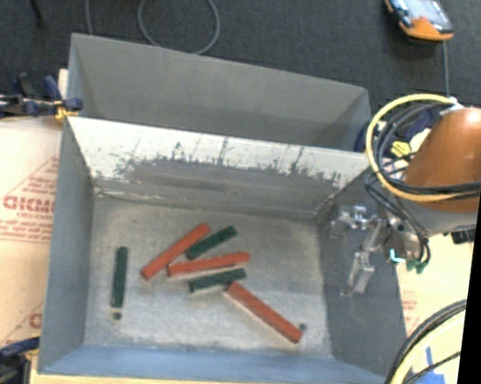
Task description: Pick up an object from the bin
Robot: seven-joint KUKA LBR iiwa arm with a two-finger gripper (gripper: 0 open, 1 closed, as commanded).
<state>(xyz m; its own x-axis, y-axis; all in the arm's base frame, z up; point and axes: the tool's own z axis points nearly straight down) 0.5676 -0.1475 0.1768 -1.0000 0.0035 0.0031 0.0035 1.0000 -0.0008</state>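
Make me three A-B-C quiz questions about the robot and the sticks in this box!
1. Where is the tool? A: by the bin's right wall. B: by its left wall. C: over its middle.
2. How many orange sticks? A: one. B: three. C: six.
3. The green stick at left is: A: under an orange one. B: in the tool. C: lying alone.
Answers: A, it hangs at the right wall; B, three lie mid-bin; C, nothing touches it.

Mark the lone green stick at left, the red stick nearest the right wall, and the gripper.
green stick [119, 273]: camera view, mid-length.
red stick [264, 312]: camera view, mid-length.
gripper [356, 283]: camera view, its lower end.
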